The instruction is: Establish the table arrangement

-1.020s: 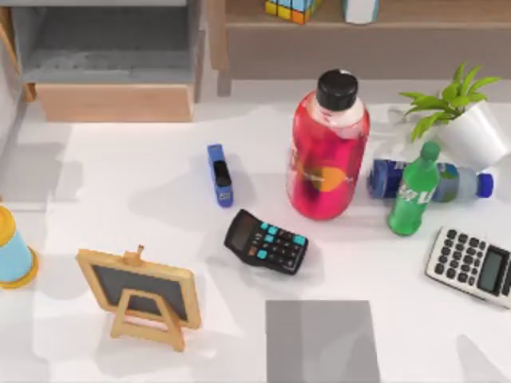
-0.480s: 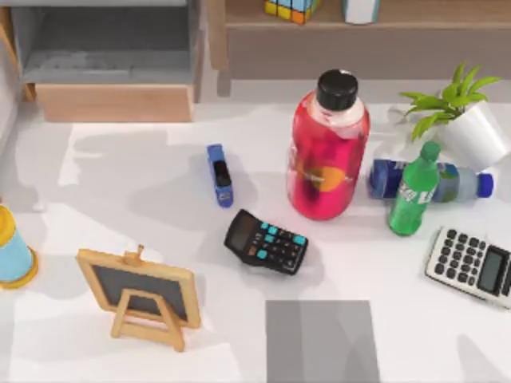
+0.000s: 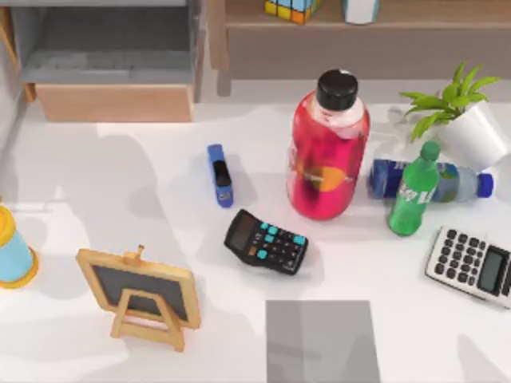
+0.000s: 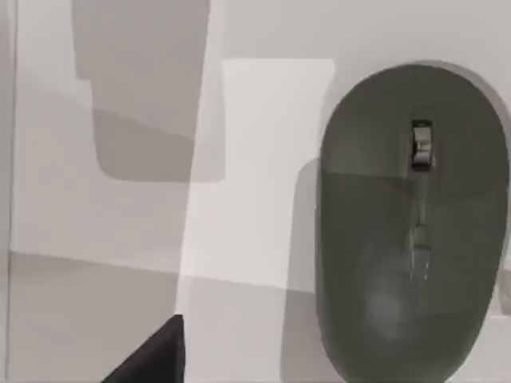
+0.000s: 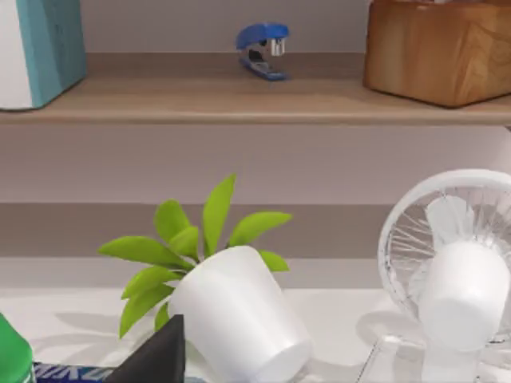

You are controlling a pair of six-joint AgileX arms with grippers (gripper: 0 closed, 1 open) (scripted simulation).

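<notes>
The white table (image 3: 120, 183) carries a grey mat (image 3: 321, 339) at its front middle, with a black calculator (image 3: 266, 242) and a blue stapler (image 3: 219, 174) behind it. In the left wrist view a grey mouse (image 4: 411, 223) lies on the white table (image 4: 255, 159), and a dark part of my left gripper (image 4: 152, 359) juts in beside it, apart from the mouse. In the right wrist view a dark part of my right gripper (image 5: 156, 355) sits in front of a tilted white plant pot (image 5: 235, 319).
A tall red bottle (image 3: 327, 148), a green bottle (image 3: 414, 190), a lying blue bottle (image 3: 447, 180), the plant pot (image 3: 471, 132) and a pale calculator (image 3: 473, 266) crowd the right. A chalkboard easel (image 3: 144, 295) and a blue-and-yellow cup (image 3: 12, 251) stand at left. A white fan (image 5: 455, 279) stands before the wooden shelf (image 3: 359, 40).
Shadows on the left half of the table have shifted and changed shape. None of the objects on the table has moved.
</notes>
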